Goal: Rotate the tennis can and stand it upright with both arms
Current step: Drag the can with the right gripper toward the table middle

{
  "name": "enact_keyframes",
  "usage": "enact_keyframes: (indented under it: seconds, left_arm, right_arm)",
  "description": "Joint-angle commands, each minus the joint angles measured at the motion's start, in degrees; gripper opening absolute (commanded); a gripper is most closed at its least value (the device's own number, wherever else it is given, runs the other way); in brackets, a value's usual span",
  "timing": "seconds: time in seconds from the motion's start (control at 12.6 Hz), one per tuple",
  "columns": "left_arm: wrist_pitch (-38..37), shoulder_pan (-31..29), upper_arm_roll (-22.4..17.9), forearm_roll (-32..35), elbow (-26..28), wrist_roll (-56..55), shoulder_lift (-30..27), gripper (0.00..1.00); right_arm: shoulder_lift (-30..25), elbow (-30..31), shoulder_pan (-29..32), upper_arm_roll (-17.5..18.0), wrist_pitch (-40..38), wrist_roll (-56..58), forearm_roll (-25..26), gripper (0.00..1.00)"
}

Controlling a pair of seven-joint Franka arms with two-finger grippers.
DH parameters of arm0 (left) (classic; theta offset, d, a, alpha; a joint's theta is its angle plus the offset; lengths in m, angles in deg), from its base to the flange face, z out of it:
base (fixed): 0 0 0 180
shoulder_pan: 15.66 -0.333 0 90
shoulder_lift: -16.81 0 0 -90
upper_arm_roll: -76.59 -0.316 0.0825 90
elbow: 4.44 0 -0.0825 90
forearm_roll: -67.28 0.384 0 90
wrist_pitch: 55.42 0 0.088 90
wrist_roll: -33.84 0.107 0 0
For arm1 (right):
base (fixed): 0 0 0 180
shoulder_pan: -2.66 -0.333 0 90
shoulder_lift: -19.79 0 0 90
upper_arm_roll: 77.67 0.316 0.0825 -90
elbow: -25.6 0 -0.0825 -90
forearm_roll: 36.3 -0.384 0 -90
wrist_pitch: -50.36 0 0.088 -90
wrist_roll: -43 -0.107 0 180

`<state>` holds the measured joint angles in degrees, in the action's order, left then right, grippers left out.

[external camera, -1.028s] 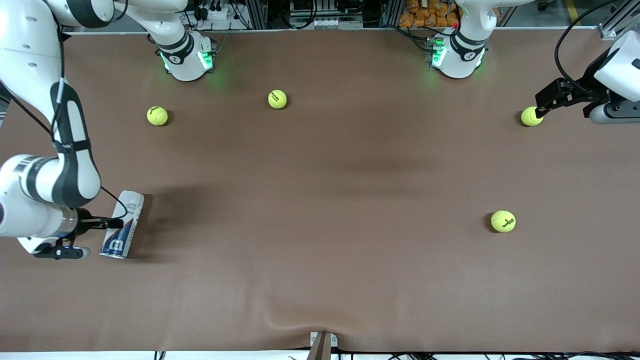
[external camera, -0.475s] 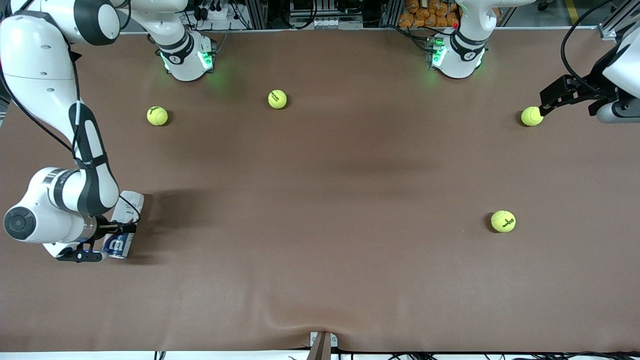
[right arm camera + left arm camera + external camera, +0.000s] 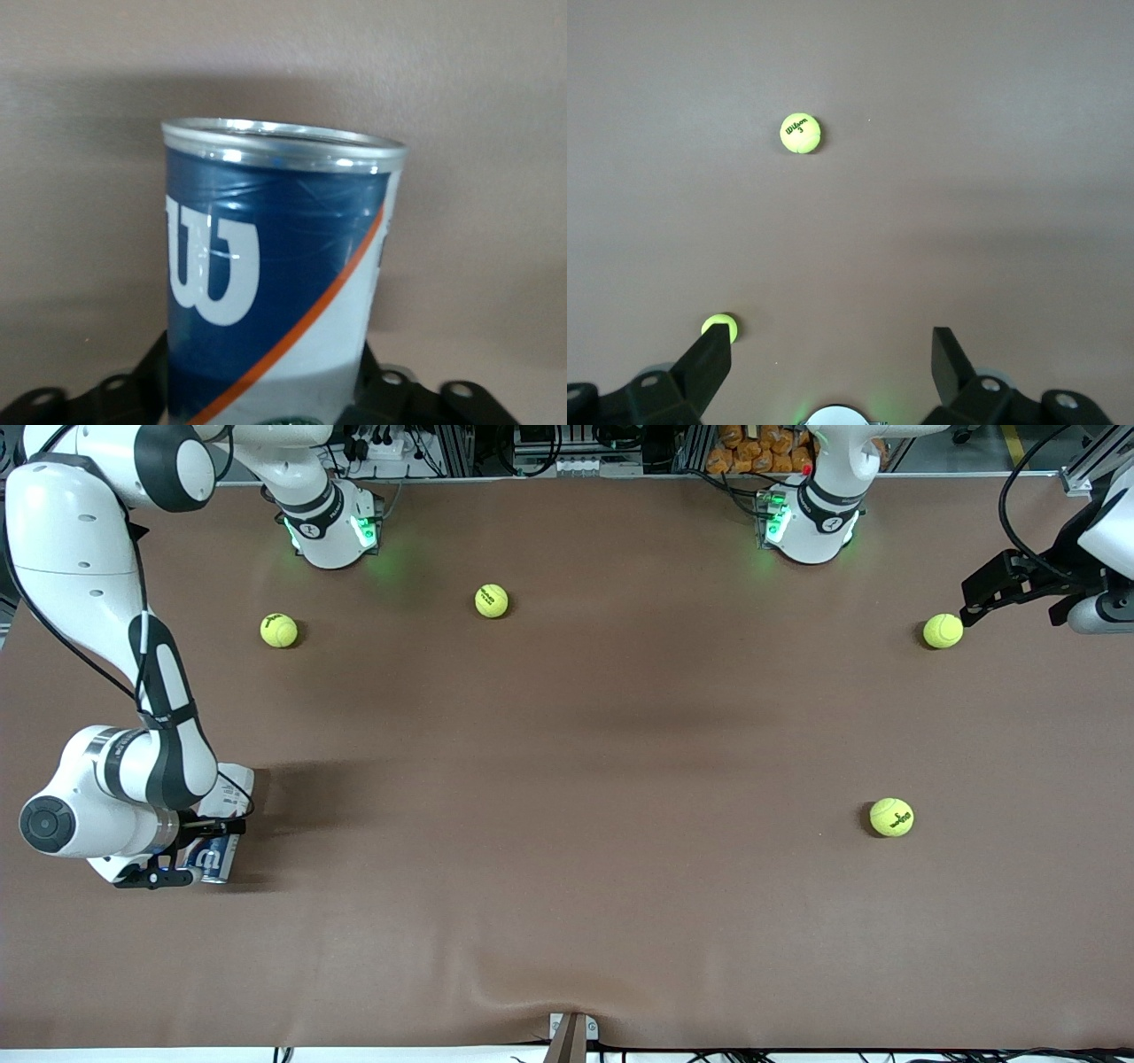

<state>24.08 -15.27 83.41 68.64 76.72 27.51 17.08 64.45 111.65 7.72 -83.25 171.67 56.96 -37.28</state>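
Observation:
The tennis can (image 3: 215, 861) lies on its side on the brown table near the right arm's end, its silvery rim toward the front camera. My right gripper (image 3: 209, 833) is at the can's middle, closing on it. In the right wrist view the blue and white can (image 3: 279, 266) fills the space between the two black fingers (image 3: 152, 379), which are closing on its sides. My left gripper (image 3: 974, 600) hangs open over the left arm's end of the table, beside a tennis ball (image 3: 942, 631). The left wrist view shows the left gripper (image 3: 830, 354) holding nothing.
Several yellow-green tennis balls lie loose: two (image 3: 279, 630) (image 3: 491, 600) near the right arm's base and one (image 3: 891, 817) nearer the front camera toward the left arm's end. The left wrist view shows two balls (image 3: 800, 133) (image 3: 719, 326). The cloth wrinkles at the front edge (image 3: 496, 992).
The right gripper has gone from open around the can to closing on it, and the right arm has shifted slightly. The left gripper has drawn a little away from its ball.

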Motion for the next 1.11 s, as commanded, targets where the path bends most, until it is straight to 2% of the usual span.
enact_keyframes:
  seconds: [0.0,0.32,0.47,0.71,1.03]
  left_arm:
    - [-1.1,0.6,-0.1,0.7,-0.9,-0.4,-0.1,1.0]
    - [-1.1,0.2,-0.7,0.7,-0.9,-0.3,0.1,1.0]
    - [-0.7,0.2,-0.8,1.0,-0.9,-0.3,0.3,1.0]
    - [0.2,-0.5,-0.8,0.7,-0.9,-0.3,0.3,1.0]
    - [1.2,-1.3,-0.7,0.4,-0.9,0.0,0.3,1.0]
  right_arm:
    - [-0.3,-1.1,0.0,0.7,-0.6,2.7,0.0,0.72]
    - [-5.5,-1.2,-6.2,0.9,-3.2,9.1,0.3,0.73]
    - [-9.5,-1.8,-12.8,0.8,-4.9,14.5,0.5,0.73]
    - [-12.6,-1.8,-22.2,1.6,-9.8,22.1,0.1,0.73]
    - [-12.7,-1.8,-30.6,4.3,-5.9,30.4,-0.1,0.77]
